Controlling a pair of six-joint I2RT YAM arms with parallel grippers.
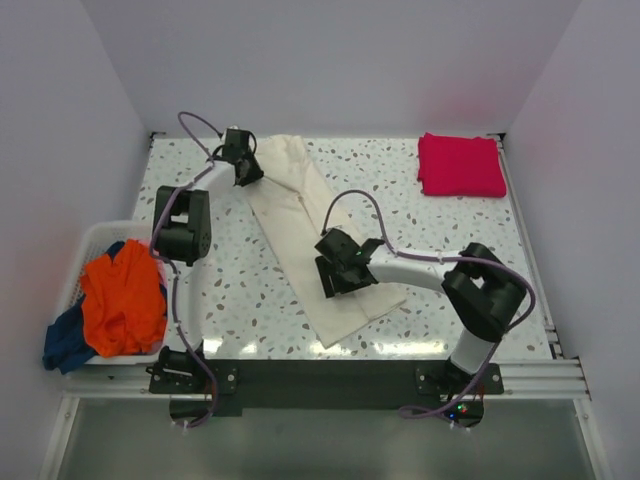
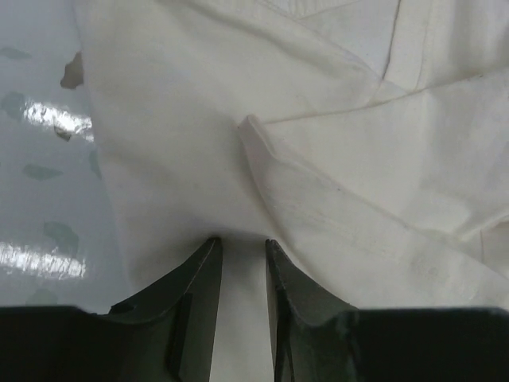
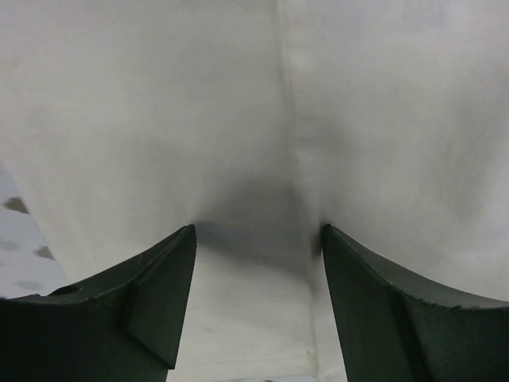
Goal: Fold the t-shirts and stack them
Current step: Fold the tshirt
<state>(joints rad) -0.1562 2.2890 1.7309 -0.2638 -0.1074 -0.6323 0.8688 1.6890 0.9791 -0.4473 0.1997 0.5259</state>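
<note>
While the cream t-shirt (image 1: 300,215) is lying as a long, narrow folded strip slantwise across the table (image 1: 450,240), from the far left toward the near middle, I am working on it at both ends. It is handling as thin, limp cloth: light, unresisting, and likely to sag or unfold wherever it is unsupported. I am therefore judging the layered edges and hems the places to take, pinching through all layers at once.

My left jaws are opening over the cloth at the far end, beside a sleeve hem (image 2: 318,195), with fabric visible through their narrow gap. My right jaws are standing wide apart, released, low over the near part of the strip; whether they are touching it I cannot tell.

Well apart at the far right, the magenta t-shirt (image 1: 461,165) is resting folded. At the left, the orange t-shirt (image 1: 125,295) and the dark blue t-shirt (image 1: 65,345) are waiting heaped in the white basket (image 1: 95,232).
</note>
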